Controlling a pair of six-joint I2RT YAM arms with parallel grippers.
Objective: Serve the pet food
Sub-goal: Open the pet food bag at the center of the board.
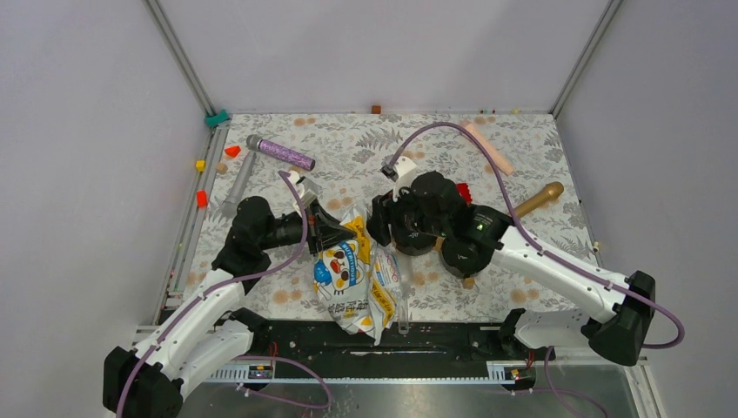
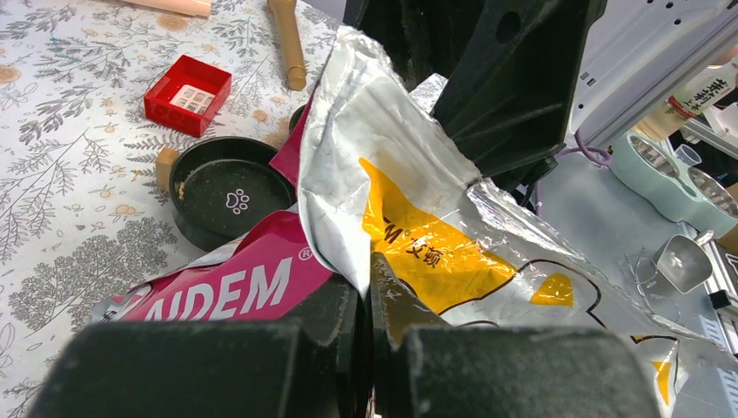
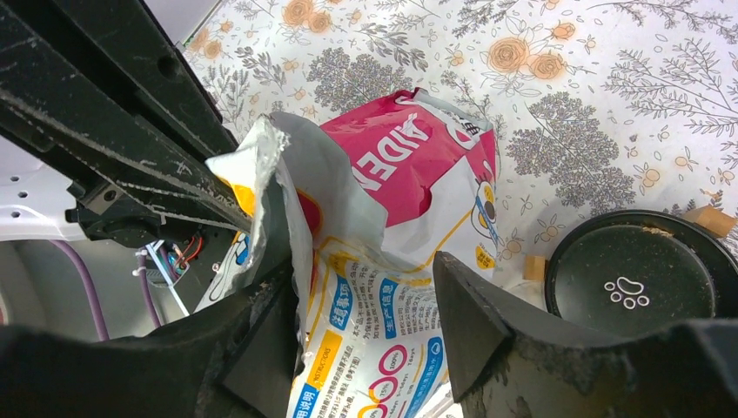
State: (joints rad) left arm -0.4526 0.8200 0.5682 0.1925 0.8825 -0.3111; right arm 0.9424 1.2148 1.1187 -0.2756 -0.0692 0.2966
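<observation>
Where its fingers are pressing together, the left gripper (image 2: 367, 292) is pinching the torn foil edge of one bag (image 2: 409, 200), which is showing "AIDEM" in white on pink and creased Chinese characters on yellow. The right gripper (image 3: 361, 279) is standing spread, the bag's printed panel lying between its fingers. The pet food is not showing, folds hiding the bag's inside. One black dish (image 2: 228, 200), bearing a white paw print, is sitting just beside the bag. One red box (image 2: 187, 94) is lying beyond, its label unreadable.
</observation>
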